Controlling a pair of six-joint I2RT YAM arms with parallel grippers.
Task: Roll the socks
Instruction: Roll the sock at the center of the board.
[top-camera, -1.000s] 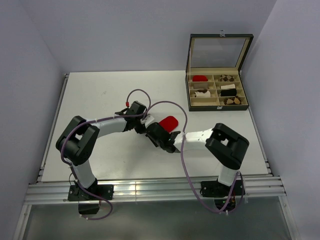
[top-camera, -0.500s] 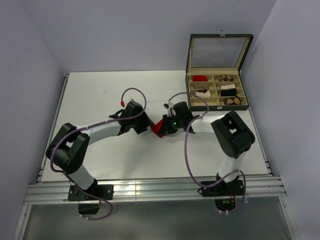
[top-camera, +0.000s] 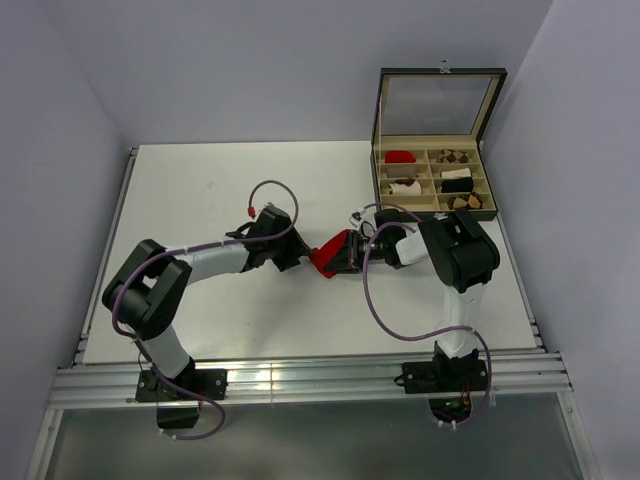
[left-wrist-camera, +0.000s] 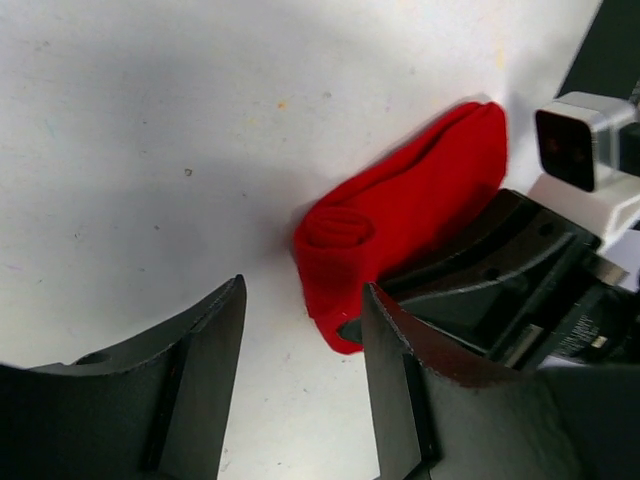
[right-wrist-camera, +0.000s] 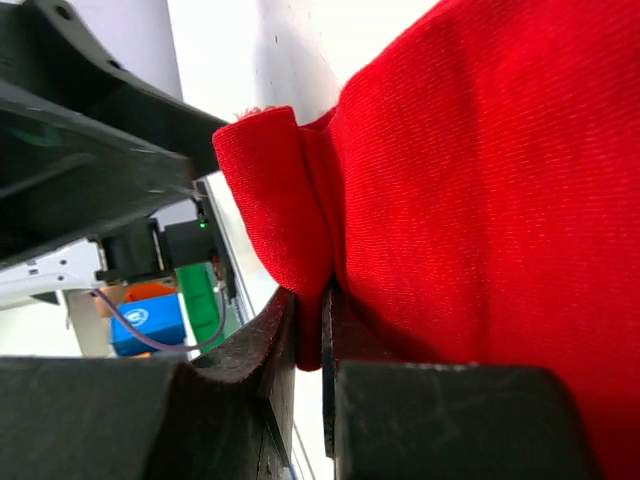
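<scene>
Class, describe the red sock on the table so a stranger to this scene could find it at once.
On the white table, look near the middle. There the red sock lies partly rolled, pinched by the right gripper, with the open left gripper beside it. The other red sock sits inside the box at the far right.
</scene>
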